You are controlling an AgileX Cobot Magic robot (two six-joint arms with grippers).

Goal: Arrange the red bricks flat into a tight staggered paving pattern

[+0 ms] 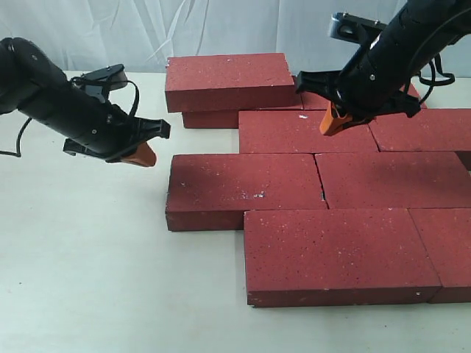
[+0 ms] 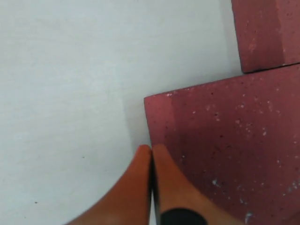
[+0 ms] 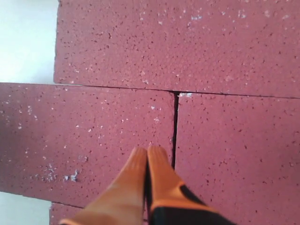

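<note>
The red bricks (image 1: 294,180) lie flat in staggered rows from the desk's (image 1: 81,265) centre toward 3 o'clock — one stacked atop another at 12. The left end effector (image 1: 141,156) at 9 o'clock and the right end effector (image 1: 333,122) at 1 — both pressed together, empty.

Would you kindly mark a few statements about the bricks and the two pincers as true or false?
1. The left pincer and the right pincer are both shut and hold nothing. True.
2. The left pincer is over the middle of the paving. False: it is by the left-end corner of the middle-row brick, beside the bare table.
3. At the back, the top brick lies on another brick. True.
4. One brick stands upright on its end. False: all the red bricks in view lie flat.
</note>
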